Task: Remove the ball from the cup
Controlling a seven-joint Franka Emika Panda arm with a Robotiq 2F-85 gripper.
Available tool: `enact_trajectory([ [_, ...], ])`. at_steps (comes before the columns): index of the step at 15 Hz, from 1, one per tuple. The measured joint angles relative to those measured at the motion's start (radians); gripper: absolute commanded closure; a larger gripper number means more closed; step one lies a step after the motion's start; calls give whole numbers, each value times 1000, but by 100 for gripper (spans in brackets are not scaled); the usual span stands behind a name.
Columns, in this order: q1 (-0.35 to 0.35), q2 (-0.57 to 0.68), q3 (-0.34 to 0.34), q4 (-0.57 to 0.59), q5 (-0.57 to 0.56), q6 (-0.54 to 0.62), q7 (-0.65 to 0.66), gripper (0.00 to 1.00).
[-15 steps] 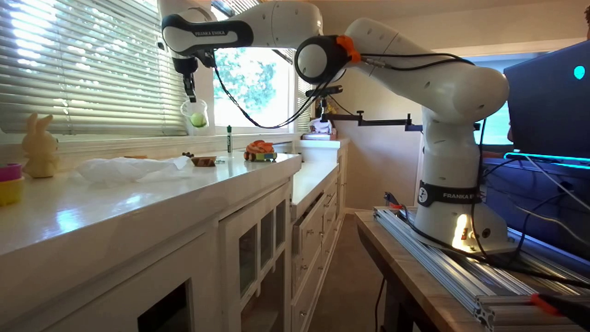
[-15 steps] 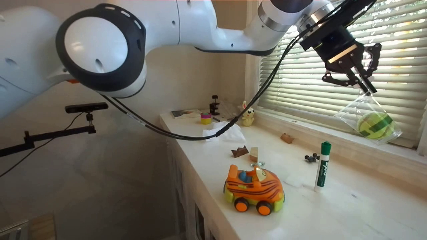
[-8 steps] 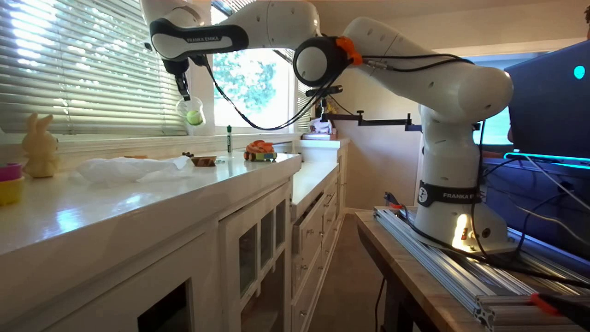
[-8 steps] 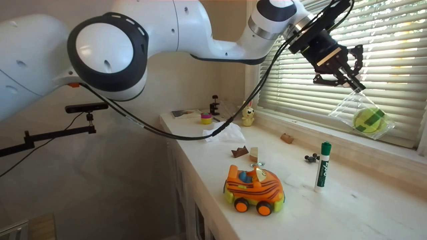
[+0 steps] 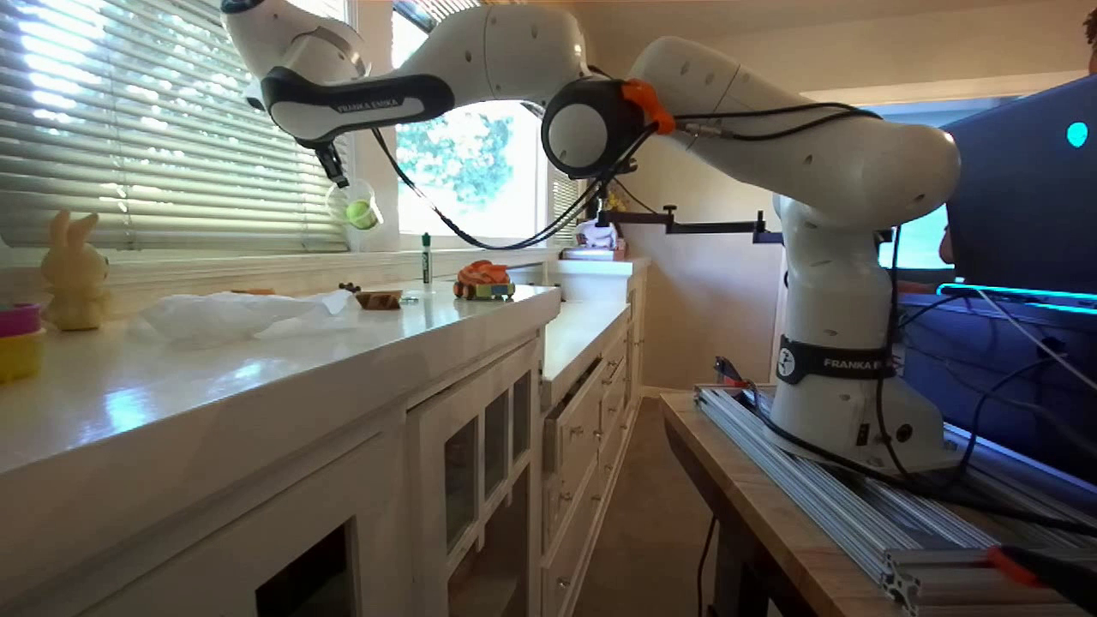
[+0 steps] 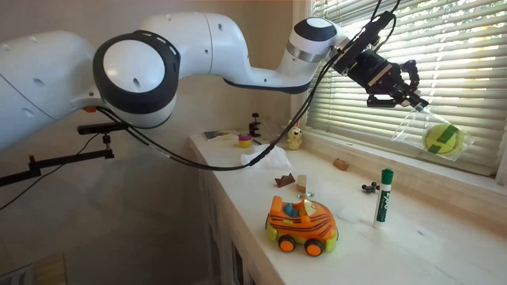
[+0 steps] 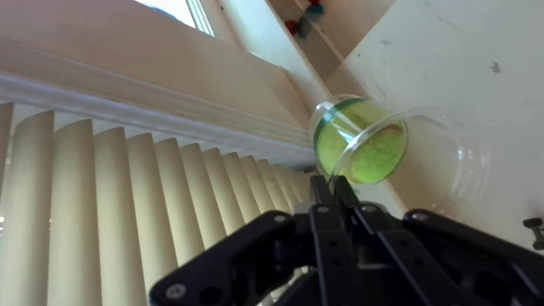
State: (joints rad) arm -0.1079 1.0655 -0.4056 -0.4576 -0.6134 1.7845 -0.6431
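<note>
Items before you, by kind: green ball (image 6: 433,138), one; clear cup (image 6: 415,126), one. Between edges of counter (image 6: 396,257) you count: toy car (image 6: 303,225), one; marker (image 6: 382,202), one; bunny figure (image 6: 294,143), one; tub (image 6: 244,142), one; dark clamp (image 6: 254,126), one; crumpled sheet (image 6: 277,160), one; tan block (image 6: 301,183), one; brown pieces (image 6: 284,181), two.

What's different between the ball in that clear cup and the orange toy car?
The ball is yellow-green; the toy car is mostly orange. The ball sits in the tilted cup, held in the air by the tool, while the toy car stands on the counter. The ball is round; the toy car has wheels. Both show some green.
</note>
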Motion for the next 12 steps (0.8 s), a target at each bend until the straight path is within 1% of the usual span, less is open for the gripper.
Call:
enact_trajectory([
  [3,16,11,-19,0,-65,0,-31,98],
  [12,26,39,-21,-2,-203,12,-116,98],
])
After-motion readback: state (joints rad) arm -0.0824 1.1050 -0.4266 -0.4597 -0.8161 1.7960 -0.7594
